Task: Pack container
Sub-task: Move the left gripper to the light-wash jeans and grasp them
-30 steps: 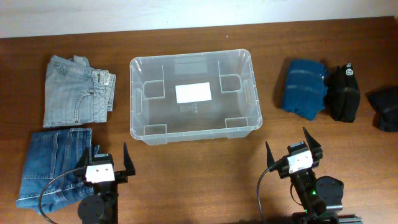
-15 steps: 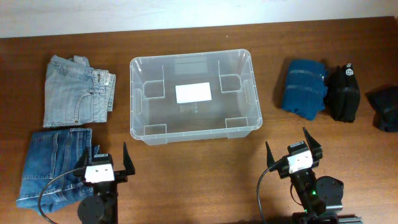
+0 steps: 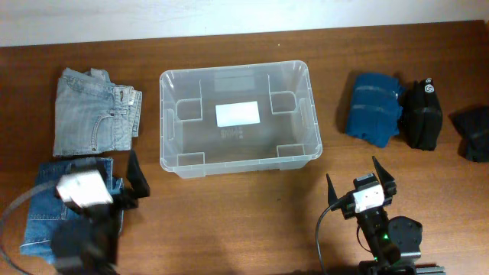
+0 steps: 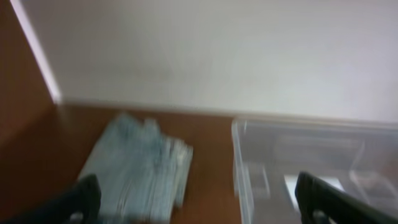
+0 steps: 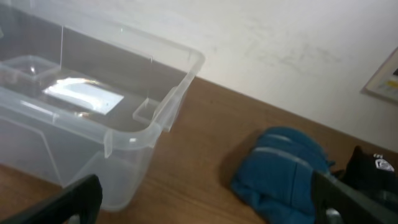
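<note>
The clear plastic container stands empty in the middle of the table, a white label on its base. It also shows in the left wrist view and the right wrist view. My left gripper is open and empty, blurred, above the dark blue jeans at the front left. In its wrist view the open fingers frame the light blue jeans and the container's left wall. My right gripper is open and empty at the front right; its fingers face a folded blue garment.
Folded light blue jeans lie at the back left. The folded blue garment, a black garment and a dark garment at the table's right edge lie right of the container. A pale wall runs behind the table.
My left arm has swung left and up from its resting spot, now over the dark blue jeans. The right arm has not moved.
</note>
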Robot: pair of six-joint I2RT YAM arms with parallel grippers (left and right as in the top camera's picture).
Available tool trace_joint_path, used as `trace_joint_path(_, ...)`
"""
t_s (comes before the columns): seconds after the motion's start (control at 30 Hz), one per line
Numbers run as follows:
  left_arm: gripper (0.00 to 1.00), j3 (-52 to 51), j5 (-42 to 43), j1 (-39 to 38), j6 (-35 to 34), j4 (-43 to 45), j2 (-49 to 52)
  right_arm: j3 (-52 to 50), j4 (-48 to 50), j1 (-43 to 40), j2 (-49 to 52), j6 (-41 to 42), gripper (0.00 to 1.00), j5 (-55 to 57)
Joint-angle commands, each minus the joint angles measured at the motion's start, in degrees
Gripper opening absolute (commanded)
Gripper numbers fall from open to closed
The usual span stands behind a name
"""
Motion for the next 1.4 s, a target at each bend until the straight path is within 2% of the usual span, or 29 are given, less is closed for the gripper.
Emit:
trace_joint_path(0.0,0.99,16.3,-0.2,2.8,-3.6,-10.5,13.8,-0.3,-0.2,-0.4,-0.4,-0.2,0.98,0.1)
trace_joint_path(0.2,0.99,44.0,1.8,12.8,-3.7,-34.2,35.1,-0.3,-0.2,-0.4,-0.4,-0.2,0.98,0.1)
trace_joint_path(0.3,0.99,51.8,1.4,19.7,-3.7,-40.0,41.9,-0.3,-0.2,-0.4,-0.4,-0.2,0.99,0.1)
trace_joint_path(0.37,0.99,52.7,1.4,23.1,-3.7,-40.9,44.0,-0.3,-0.2,-0.4,-0.4,-0.2,0.99,0.1)
trace_joint_path(0.43,1.0,52.6,2.4,26.4,-3.7,-40.8,45.7,-0.3,-0.2,-0.4,-0.4,-0.2,0.98,0.1)
trace_joint_path(0.57,0.99,52.6,10.3,31.4,-3.7,-37.5,51.1,-0.3,-0.2,-0.4,-0.4,-0.2,0.98,0.1)
trace_joint_path(0.87,0.99,53.2,27.4,31.8,2.3,-15.7,69.0,-0.3,-0.2,-0.4,-0.4,-0.2,0.98,0.1)
trace_joint_path(0.97,0.99,55.1,28.2,31.7,2.6,-11.9,76.6,-0.3,-0.2,-0.4,-0.4,-0.2,0.98,0.1)
trace_joint_path(1.17,0.99,62.2,28.2,30.2,9.2,-11.6,91.4,-0.3,-0.2,-0.4,-0.4,-0.2,0.98,0.1)
trace_joint_path(1.37,1.0,65.2,28.1,28.7,15.6,-9.8,99.4,-0.3,-0.2,-0.4,-0.4,-0.2,0.98,0.1)
